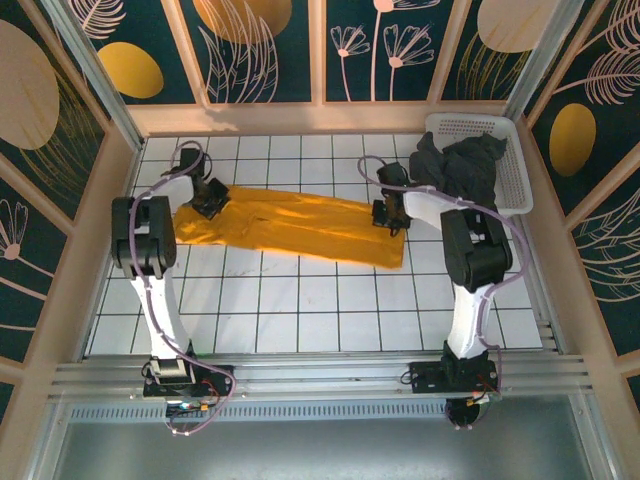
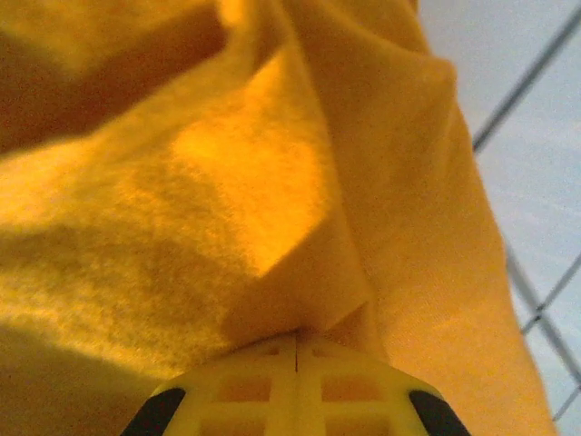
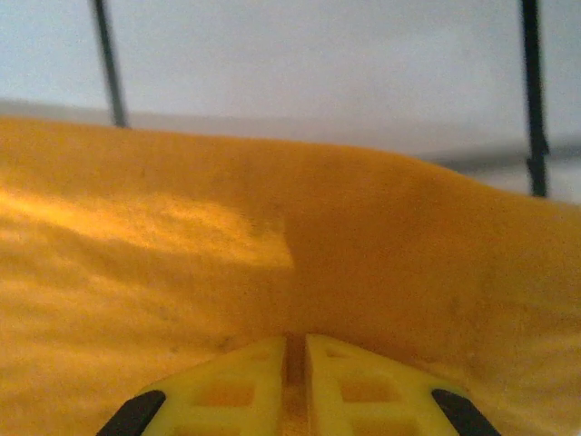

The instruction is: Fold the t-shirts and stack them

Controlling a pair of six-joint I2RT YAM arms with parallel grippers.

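The orange-yellow t-shirt point(image 1: 285, 225) lies stretched across the middle of the tiled table. My left gripper point(image 1: 211, 199) sits at its left end, shut on a pinched fold of the orange-yellow cloth point(image 2: 300, 300). At the shirt's right end my right gripper point(image 1: 389, 213) is shut on the cloth point(image 3: 300, 300), with fabric caught in the thin gap between its jaws. The dark charcoal grey t-shirt point(image 1: 462, 168) hangs crumpled over the edge of the white basket point(image 1: 512, 170) at the back right.
The white basket stands against the back right wall. Wooden frame walls point(image 1: 300, 118) enclose the table on three sides. Bare white tiles point(image 1: 320, 300) lie in front of the orange-yellow shirt, between the two arms.
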